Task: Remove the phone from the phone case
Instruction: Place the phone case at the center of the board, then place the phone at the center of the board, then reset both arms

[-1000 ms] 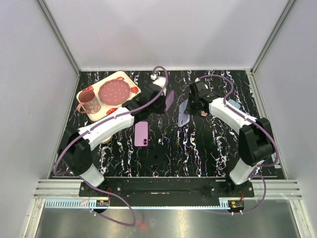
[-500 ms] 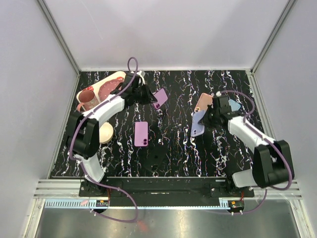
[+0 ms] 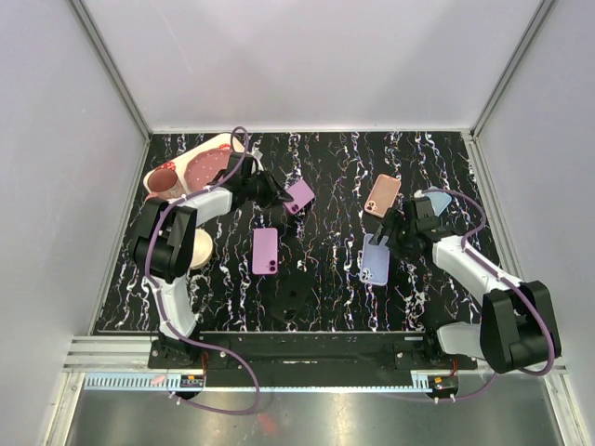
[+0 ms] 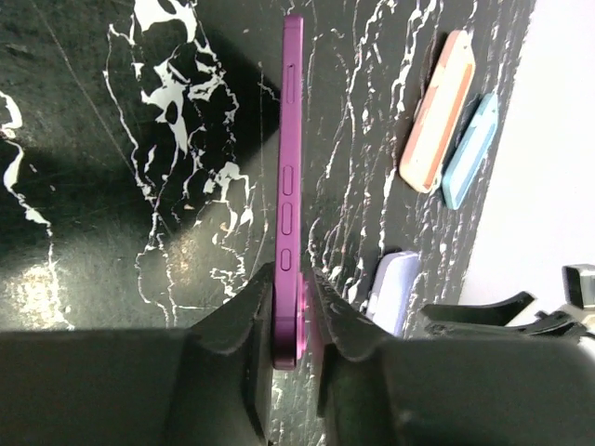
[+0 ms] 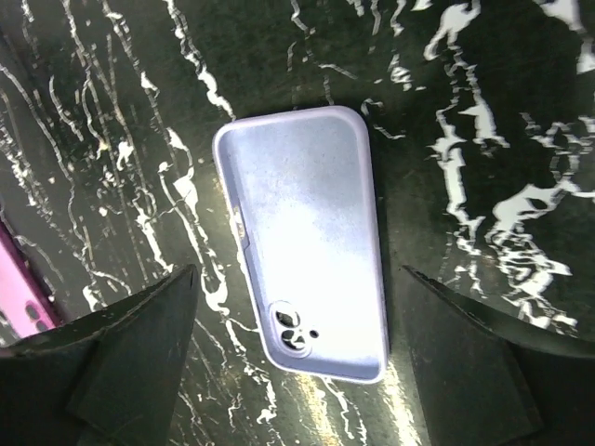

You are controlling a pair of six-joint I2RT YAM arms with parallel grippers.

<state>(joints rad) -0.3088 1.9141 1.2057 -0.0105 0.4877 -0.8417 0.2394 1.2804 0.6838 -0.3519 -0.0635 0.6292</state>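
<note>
My left arm rises from its base, folds sharply at the elbow and runs low toward the centre. My left pincer (image 3: pixel 282 197) is closed tight, both fingers pressed against the flat faces of the purple phone (image 3: pixel 300 195) at one end. My right arm bends out to the right side and back inward with the wrist tipped downward. My right pincer (image 3: pixel 387 231) has its fingers spread wide apart.

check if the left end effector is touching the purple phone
Touching. The left wrist view shows the left end effector with both fingers pressed flat against the purple phone, no gap.
</note>
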